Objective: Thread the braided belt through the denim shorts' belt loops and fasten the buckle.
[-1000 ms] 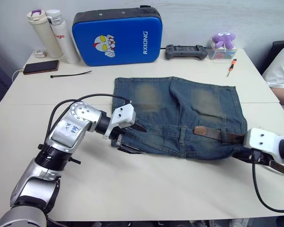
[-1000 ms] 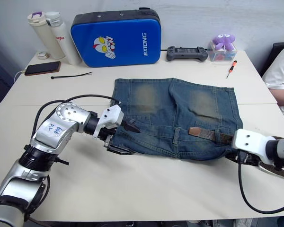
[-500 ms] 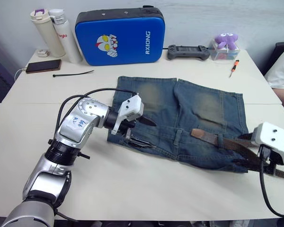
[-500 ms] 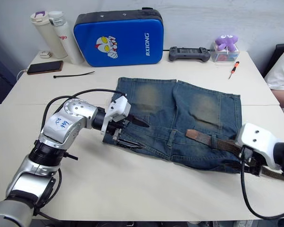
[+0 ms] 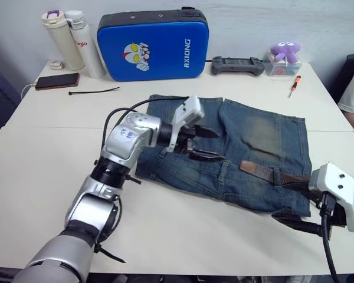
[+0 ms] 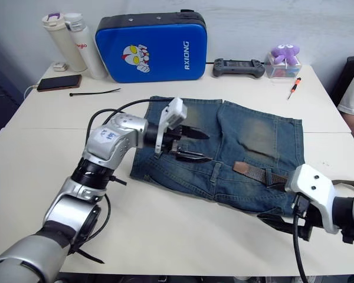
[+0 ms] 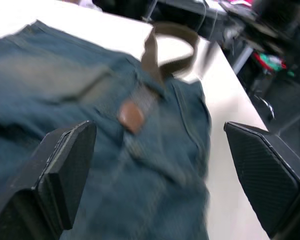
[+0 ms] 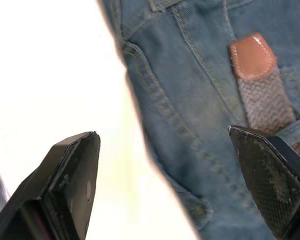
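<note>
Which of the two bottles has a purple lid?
The outer bottle, farthest from the blue case; the bottle beside it has a white cap and red lettering.

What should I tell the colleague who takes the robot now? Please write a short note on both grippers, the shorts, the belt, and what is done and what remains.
Left gripper: open, empty, over the middle of the shorts.
Right gripper: open, empty, raised above the table, beside the shorts' right corner.
Belt: tan tip on the waistband right of centre; the strap runs under a loop and off toward the right arm.
Done: the belt passes under that loop.
Left: the other loops, then fastening. The buckle cannot be made out.
</note>
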You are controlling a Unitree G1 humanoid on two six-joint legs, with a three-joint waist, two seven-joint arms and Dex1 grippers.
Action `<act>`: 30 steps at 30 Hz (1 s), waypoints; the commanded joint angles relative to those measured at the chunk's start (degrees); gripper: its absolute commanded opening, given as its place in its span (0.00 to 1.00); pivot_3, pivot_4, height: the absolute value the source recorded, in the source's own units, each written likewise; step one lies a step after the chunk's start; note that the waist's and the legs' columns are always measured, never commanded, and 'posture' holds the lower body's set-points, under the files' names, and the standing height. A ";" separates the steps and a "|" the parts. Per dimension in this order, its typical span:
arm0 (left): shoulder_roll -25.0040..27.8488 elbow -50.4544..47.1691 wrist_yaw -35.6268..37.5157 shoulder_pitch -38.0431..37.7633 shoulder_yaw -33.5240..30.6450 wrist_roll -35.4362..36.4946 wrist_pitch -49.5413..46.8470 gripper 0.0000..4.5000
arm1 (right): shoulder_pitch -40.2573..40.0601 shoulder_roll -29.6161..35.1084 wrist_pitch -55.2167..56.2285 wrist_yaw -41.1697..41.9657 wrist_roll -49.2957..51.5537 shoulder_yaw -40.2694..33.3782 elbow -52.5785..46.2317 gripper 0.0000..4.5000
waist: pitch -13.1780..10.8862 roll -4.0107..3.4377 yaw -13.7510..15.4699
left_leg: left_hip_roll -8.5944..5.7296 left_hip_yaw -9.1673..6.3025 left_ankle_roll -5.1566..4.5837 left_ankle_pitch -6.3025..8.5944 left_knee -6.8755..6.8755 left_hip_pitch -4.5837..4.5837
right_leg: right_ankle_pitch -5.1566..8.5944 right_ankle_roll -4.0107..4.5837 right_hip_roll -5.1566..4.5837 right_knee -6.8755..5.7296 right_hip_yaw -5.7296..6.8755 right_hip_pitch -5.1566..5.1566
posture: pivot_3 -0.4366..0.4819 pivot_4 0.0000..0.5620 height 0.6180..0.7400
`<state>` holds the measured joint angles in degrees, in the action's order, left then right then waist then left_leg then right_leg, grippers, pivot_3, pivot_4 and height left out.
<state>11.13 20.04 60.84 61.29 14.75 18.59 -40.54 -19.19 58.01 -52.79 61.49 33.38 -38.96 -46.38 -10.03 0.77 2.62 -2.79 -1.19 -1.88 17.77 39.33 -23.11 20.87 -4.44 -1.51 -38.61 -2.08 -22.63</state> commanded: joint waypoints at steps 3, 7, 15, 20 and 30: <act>-6.68 16.87 1.54 8.83 3.62 -4.87 5.02 1.00 | -1.35 -1.74 -3.84 -6.47 0.77 -3.56 -8.03 0.98 | 0.00 0.01 0.20 | 0.00 0.02 0.00 0.00 0.00 0.00 | 0.00 0.00 0.00 0.01 -0.02 0.00 | 0.48 0.27 1.00; -12.37 33.35 1.45 14.57 4.55 -9.28 12.68 1.00 | -1.28 -4.11 -4.86 -11.33 1.63 -5.20 -10.68 0.98 | -0.01 0.02 0.03 | -0.01 0.08 0.01 0.00 -0.04 0.02 | 0.00 0.00 0.02 -0.01 -0.07 -0.04 | 0.48 0.27 1.00; -20.72 50.77 -5.45 18.62 1.55 -15.29 23.01 1.00 | -0.08 -7.25 -6.63 -19.87 5.98 -6.20 -13.58 0.98 | -0.03 0.04 0.07 | 0.00 0.12 0.01 0.00 -0.08 0.01 | 0.00 0.00 0.01 0.01 -0.13 -0.12 | 0.48 0.27 1.00; -23.42 53.69 -9.43 18.43 -0.82 -17.29 24.18 1.00 | -1.19 -6.27 -4.98 -25.08 9.96 -5.15 -13.62 0.98 | -0.03 0.05 0.06 | 0.00 0.14 0.02 -0.01 -0.10 0.01 | 0.00 0.00 0.00 -0.02 -0.15 -0.15 | 0.48 0.27 1.00; -23.75 54.21 -6.78 18.98 -5.66 -17.83 21.01 0.21 | -2.23 -3.59 -4.34 -30.49 13.23 -5.05 -13.42 1.00 | -0.03 0.04 0.06 | 0.00 0.15 0.02 -0.01 -0.10 0.01 | 0.00 0.00 0.01 -0.04 -0.15 -0.15 | 0.48 0.27 1.00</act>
<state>-12.34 74.99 51.99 78.49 9.48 1.60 -19.38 -21.90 53.36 -57.63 31.86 46.08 -43.08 -50.41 -10.05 0.81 2.68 -2.80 -1.05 -1.86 17.76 39.23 -23.10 20.87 -4.45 -1.51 -38.65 -2.23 -22.77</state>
